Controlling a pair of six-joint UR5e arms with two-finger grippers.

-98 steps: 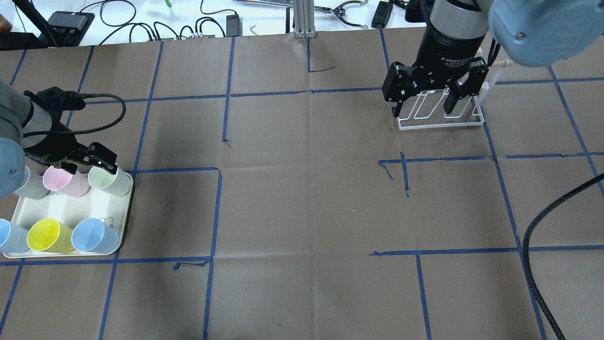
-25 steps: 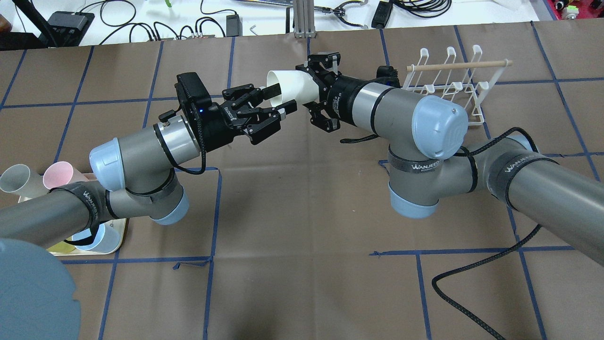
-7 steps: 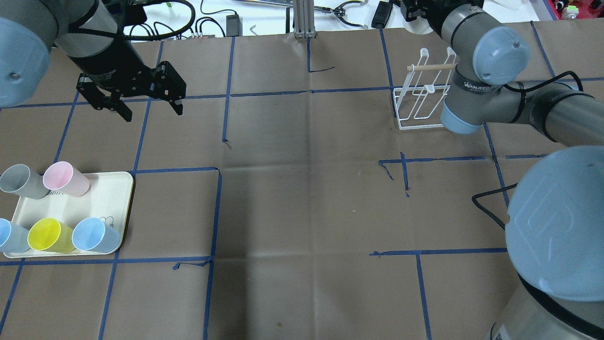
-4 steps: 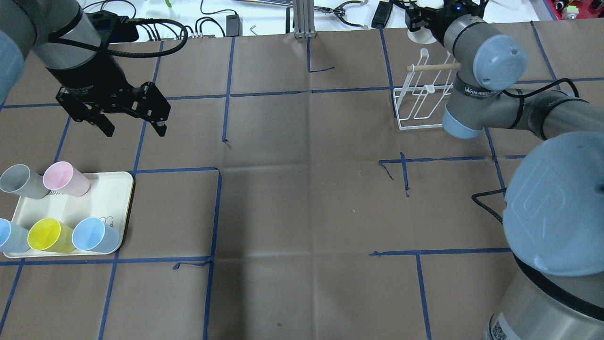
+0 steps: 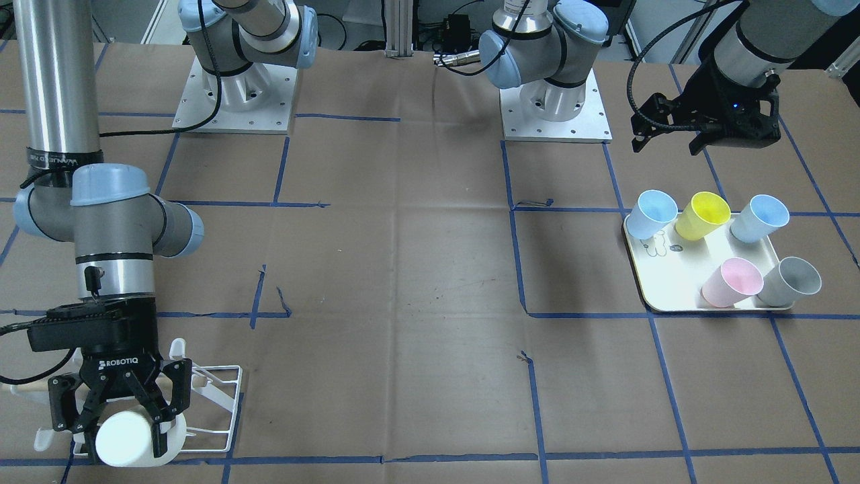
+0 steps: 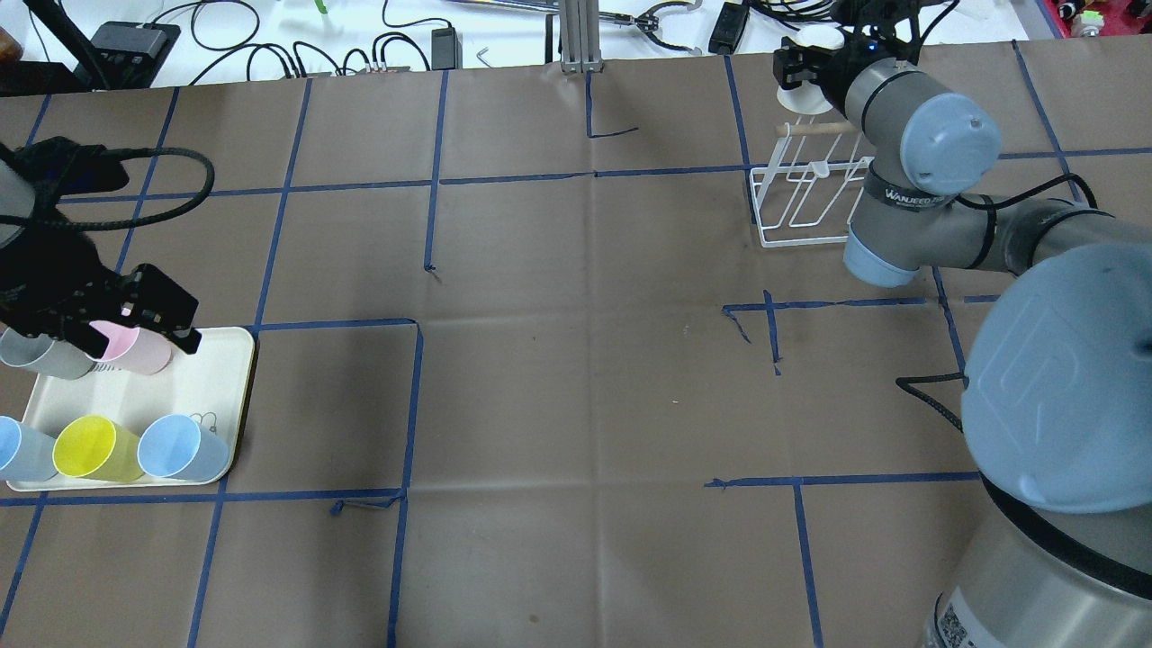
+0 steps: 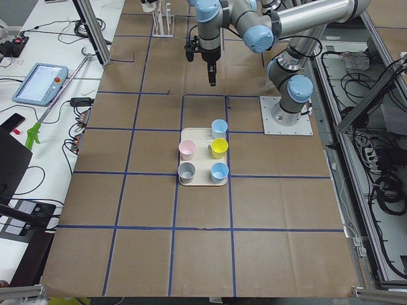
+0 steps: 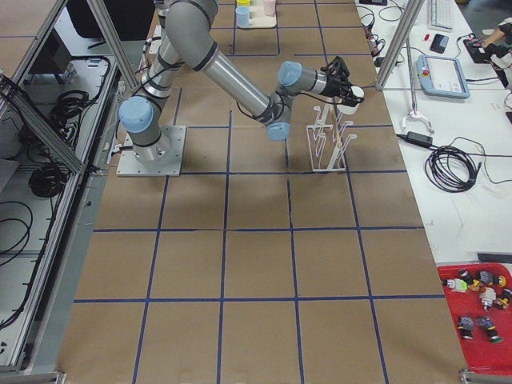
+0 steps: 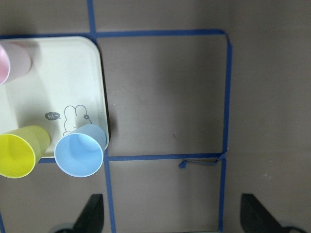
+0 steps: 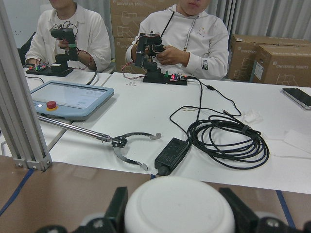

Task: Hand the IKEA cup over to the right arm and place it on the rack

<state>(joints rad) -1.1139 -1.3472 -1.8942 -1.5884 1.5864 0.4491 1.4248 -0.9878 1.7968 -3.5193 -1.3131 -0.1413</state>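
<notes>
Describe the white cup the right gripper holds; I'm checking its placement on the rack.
The white cup is plain, plastic-looking, without handle. The right gripper clamps its sides, reaching nearly level. It is held sideways, closed base toward the front camera, over the wire rack; whether it touches a prong cannot be told.

Cups [image 5: 702,215] stand on tray [image 5: 672,279], rack [image 6: 801,193] well apart.

left gripper [image 6: 137,335] moved over tray [image 6: 209,382], cup [image 5: 127,438] nearer rack [image 6: 801,202]
</notes>
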